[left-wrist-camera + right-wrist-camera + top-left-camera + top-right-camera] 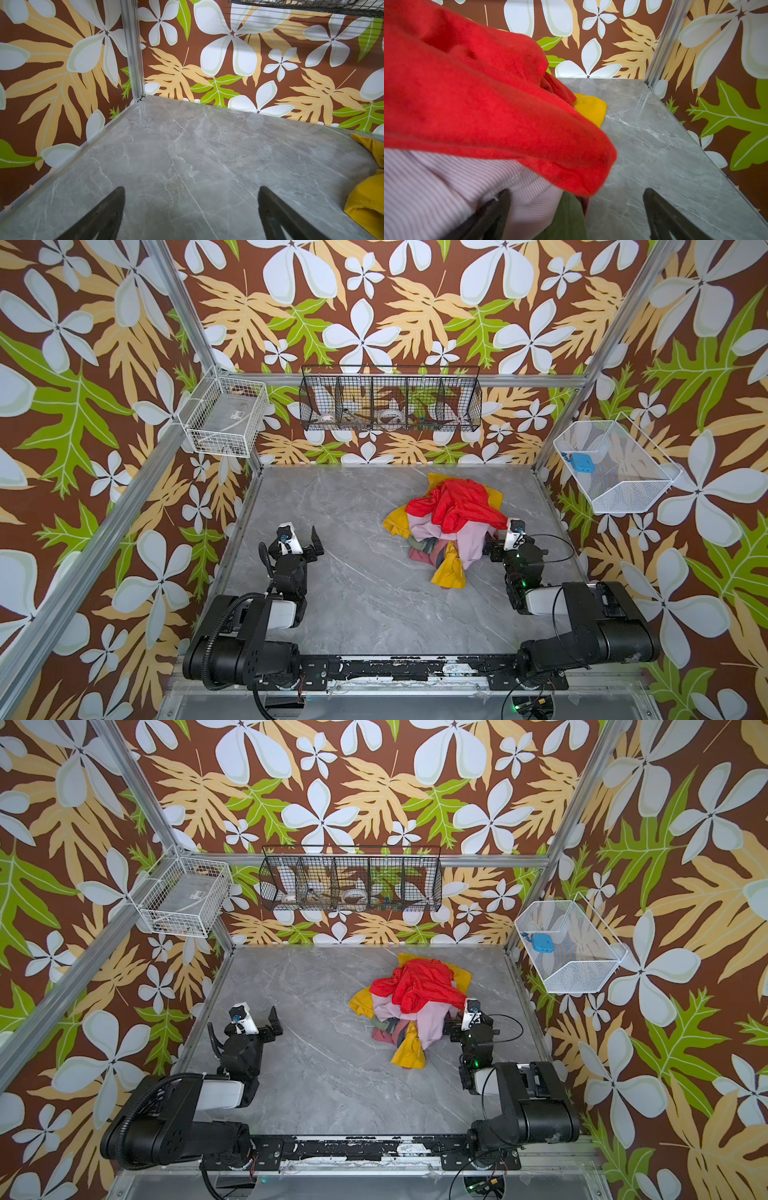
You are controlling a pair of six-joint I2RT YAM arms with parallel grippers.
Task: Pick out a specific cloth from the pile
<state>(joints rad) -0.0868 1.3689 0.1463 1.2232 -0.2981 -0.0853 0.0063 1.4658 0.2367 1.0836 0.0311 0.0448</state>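
The pile [451,518] [415,998] lies right of centre on the grey marble table [332,510]. A red garment [453,499] [467,93] tops it, over mustard yellow [449,570] [365,199], lilac [471,543] [436,187] and olive [569,218] pieces. A salmon-pink fold [417,556] [380,1036] at the pile's near left foot looks like the cloth; most of it is buried and no print shows. My right gripper [505,541] [576,197] is open at the pile's right edge, one finger against the lilac fabric, the other over bare table. My left gripper [301,543] [192,191] is open and empty, well left of the pile.
A black wire basket [390,398] hangs on the back wall. White wire baskets hang at the left [224,418] and right [615,468] posts. Patterned walls close in the table on three sides. Bare marble lies between the left gripper and the pile.
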